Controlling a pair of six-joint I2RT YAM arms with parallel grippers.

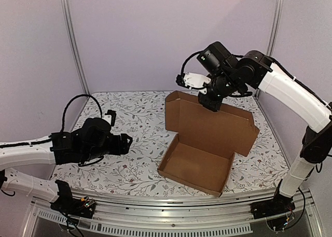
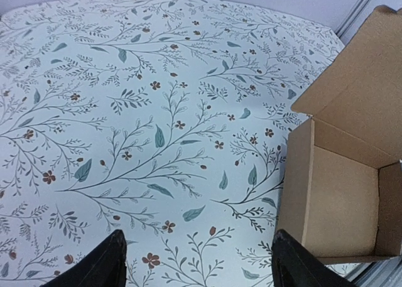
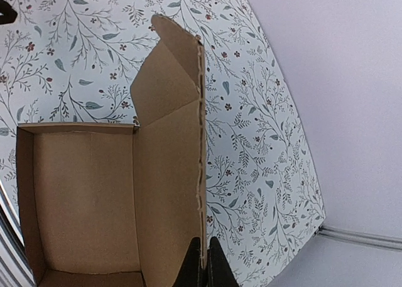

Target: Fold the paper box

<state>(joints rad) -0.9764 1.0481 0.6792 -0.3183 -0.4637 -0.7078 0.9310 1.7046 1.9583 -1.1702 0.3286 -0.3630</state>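
Floral tablecloth (image 1: 129, 123); right hand (image 3: 204, 262) pinches raised lid (image 1: 223, 125) of paper box (image 1: 197, 167)

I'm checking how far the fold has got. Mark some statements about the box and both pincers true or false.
1. The right pincer is shut on the top edge of the lid of the paper box. True.
2. The left pincer grips the box's front wall. False: it is open over the floral table, apart from the box.
3. The box's tray holds nothing. True.
4. The lid lies flat, closing the tray. False: it stands raised at the tray's far side.
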